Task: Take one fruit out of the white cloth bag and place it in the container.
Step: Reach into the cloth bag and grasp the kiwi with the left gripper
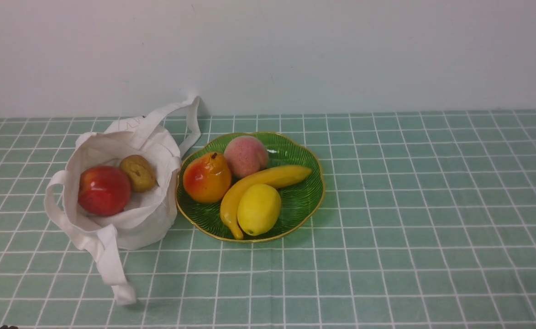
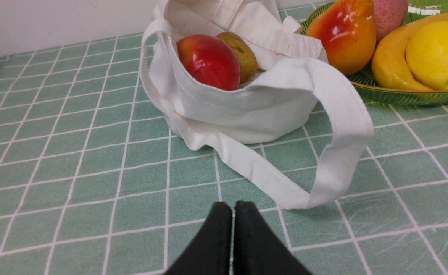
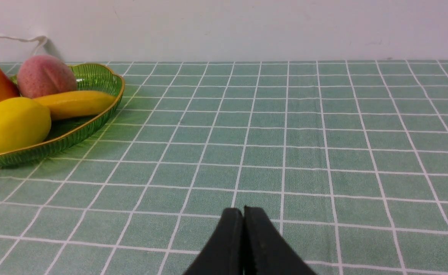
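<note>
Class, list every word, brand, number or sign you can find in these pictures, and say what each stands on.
White cloth bag: faint marks near its top edge, too blurred to read.
Green plate: no lettering seen.
No other text shows.

Pear point(image 1: 207, 177), peach point(image 1: 246, 156), banana point(image 1: 268, 179) and lemon point(image 1: 259, 209), all clustered together.
</note>
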Robot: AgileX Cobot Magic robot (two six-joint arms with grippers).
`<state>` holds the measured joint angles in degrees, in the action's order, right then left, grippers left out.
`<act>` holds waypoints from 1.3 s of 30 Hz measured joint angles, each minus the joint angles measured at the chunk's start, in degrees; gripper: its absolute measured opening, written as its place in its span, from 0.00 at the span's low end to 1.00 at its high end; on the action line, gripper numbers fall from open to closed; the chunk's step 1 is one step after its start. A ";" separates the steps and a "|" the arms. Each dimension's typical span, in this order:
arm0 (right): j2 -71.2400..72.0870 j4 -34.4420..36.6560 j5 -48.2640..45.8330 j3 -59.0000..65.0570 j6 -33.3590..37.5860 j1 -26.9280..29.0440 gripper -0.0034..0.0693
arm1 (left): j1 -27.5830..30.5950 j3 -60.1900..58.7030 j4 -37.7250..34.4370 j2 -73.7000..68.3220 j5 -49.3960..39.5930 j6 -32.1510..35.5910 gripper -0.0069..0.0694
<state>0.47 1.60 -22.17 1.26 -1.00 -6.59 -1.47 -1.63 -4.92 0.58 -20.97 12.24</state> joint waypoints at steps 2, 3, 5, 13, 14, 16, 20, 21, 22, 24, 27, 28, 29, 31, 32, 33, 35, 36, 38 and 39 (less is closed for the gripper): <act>0.00 0.00 0.00 0.00 0.00 0.00 0.03 | 0.00 0.00 -1.38 0.00 1.44 -0.77 0.08; 0.00 0.00 0.00 0.00 0.00 0.00 0.03 | 0.00 0.00 -2.06 0.00 2.01 -1.17 0.08; 0.00 0.00 0.00 0.00 0.00 0.00 0.03 | 0.00 0.00 -7.43 0.00 5.58 -4.22 0.08; 0.00 0.00 0.00 0.00 0.00 0.00 0.03 | 0.00 0.00 -27.63 0.00 17.21 -10.06 0.08; 0.00 0.00 0.00 0.00 0.00 0.00 0.03 | 0.00 0.00 -29.24 0.00 19.64 -10.07 0.08; 0.00 0.00 0.00 0.00 0.00 0.00 0.03 | 0.00 0.00 -32.63 0.00 29.37 -11.02 0.08; 0.00 0.00 0.00 0.00 0.00 0.00 0.03 | 0.00 4.85 -33.64 -0.47 40.07 -10.52 0.08; 0.00 0.00 0.00 0.00 0.00 0.00 0.03 | 0.00 8.00 -32.64 -1.65 41.61 -8.58 0.08; 0.00 0.00 0.00 0.00 0.00 0.00 0.03 | 0.00 8.58 -32.64 -1.98 41.75 -8.58 0.08; 0.00 0.00 0.00 0.00 0.00 0.00 0.03 | 0.00 14.65 -30.09 -6.56 40.45 -4.33 0.08; 0.00 0.00 0.00 0.00 0.00 0.00 0.03 | 0.00 25.83 -27.55 -17.16 29.12 0.79 0.08; 0.00 0.00 0.00 0.00 0.00 0.00 0.03 | 0.00 30.96 -27.05 -22.65 20.97 1.77 0.08; 0.00 0.00 0.00 0.00 0.00 0.00 0.03 | 0.00 34.50 -26.73 -26.84 14.43 2.13 0.08; 0.00 0.00 0.00 0.00 0.00 0.00 0.03 | 0.00 39.63 -26.18 -33.87 4.07 2.42 0.08; 0.00 0.00 0.00 0.00 0.00 0.00 0.03 | 0.00 42.44 -25.60 -38.50 -1.98 2.43 0.08; 0.00 0.00 0.00 0.00 0.00 0.00 0.03 | 0.00 44.98 -24.95 -43.25 -7.32 2.56 0.08; 0.00 0.00 0.00 0.00 0.00 0.00 0.03 | 0.00 49.14 -22.86 -51.76 -15.96 3.19 0.08; 0.00 0.00 0.00 0.00 0.00 0.00 0.03 | 0.00 50.99 -21.53 -55.54 -18.71 3.72 0.08; 0.00 0.00 0.00 0.00 0.00 0.00 0.03 | 0.00 55.43 -19.02 -64.57 -23.55 4.48 0.08; 0.00 0.00 0.00 0.00 0.00 0.00 0.03 | 0.00 58.13 -17.87 -68.80 -25.69 4.70 0.08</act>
<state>0.47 1.60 -22.17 1.26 -1.00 -6.59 -1.47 56.50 -22.79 -68.22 -46.66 16.93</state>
